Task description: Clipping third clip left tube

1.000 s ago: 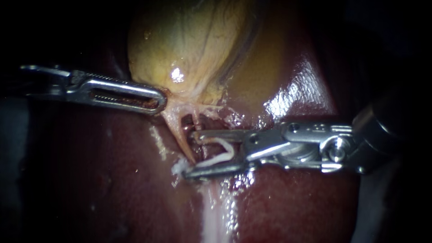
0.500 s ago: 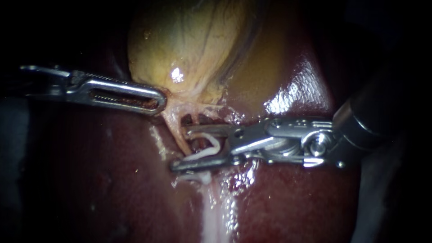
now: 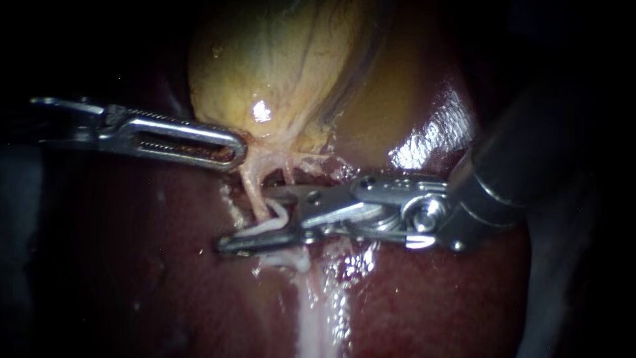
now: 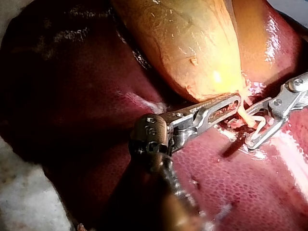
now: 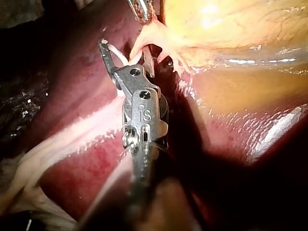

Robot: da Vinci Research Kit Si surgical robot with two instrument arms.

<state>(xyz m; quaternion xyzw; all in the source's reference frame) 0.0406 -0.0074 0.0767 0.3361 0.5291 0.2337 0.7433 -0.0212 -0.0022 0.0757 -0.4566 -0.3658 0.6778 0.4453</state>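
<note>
The yellow gallbladder (image 3: 278, 73) lies on the dark red liver (image 3: 132, 278). My left instrument (image 3: 233, 151) comes in from the left, its slotted jaws shut on pale tissue at the gallbladder's neck, also seen in the left wrist view (image 4: 232, 102). Below the neck, two thin pale tubes run down: the left tube (image 3: 252, 189) and the right tube (image 3: 289, 175). My right instrument (image 3: 244, 219) has its jaws open, one on each side of the left tube, carrying an open white clip (image 3: 275, 222). In the right wrist view the clip (image 5: 118, 52) sits beside the tube (image 5: 139, 43).
A broad pale band of tissue (image 3: 311, 311) runs down the liver below the jaws. Wet glare marks the liver (image 3: 430, 142) to the right of the gallbladder. The right instrument's dark shaft (image 3: 530, 152) crosses the upper right.
My right instrument has slid left with the clip, so its open jaws now straddle the left tube. My left instrument has kept its hold and place.
</note>
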